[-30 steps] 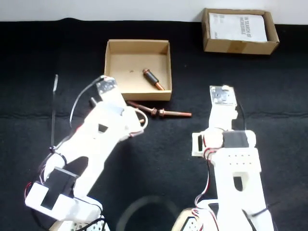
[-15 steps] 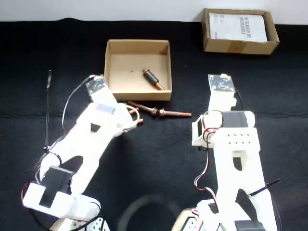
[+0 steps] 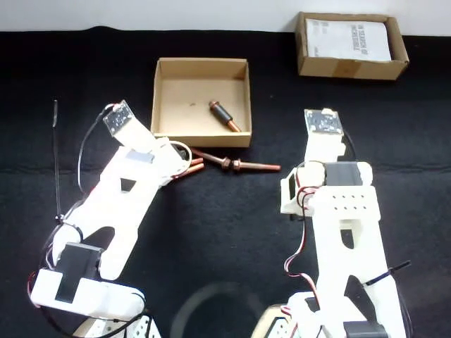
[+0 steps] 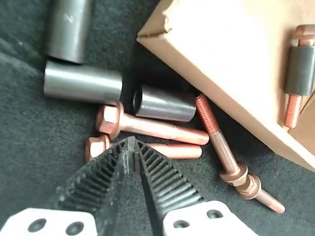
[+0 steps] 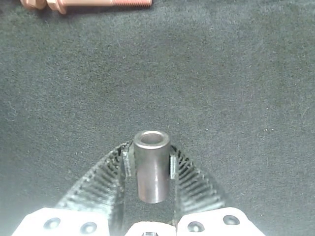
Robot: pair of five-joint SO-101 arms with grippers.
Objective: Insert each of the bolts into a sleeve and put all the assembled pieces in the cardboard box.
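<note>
Nearest the bases, a short dark grey metal sleeve (image 5: 152,172) is held upright with its bore open, pinched between the fingers of the right gripper (image 5: 150,156) above the black cloth (image 5: 236,73); this arm is shifted slightly from a second ago and is unchanged over the last half second. The sleeve is judged to be held ready for a bolt.

Further out, the left gripper (image 4: 130,147) is seen with its fingers pressed together on nothing, its tips over one of two copper-coloured hex-head bolts (image 4: 152,129) laid side by side. Compared with a second ago, the left arm is swung back from the corner of the open cardboard box (image 3: 158,98), so these two are uncovered in the high view.

Three loose sleeves (image 4: 82,85) are found just beyond them; two further bolts (image 3: 236,165) are laid head to head along the box's front wall; one assembled piece (image 3: 224,116) is already lodged inside.

No bolt is yet grasped; the left fingers must be parted before one can be taken.
</note>
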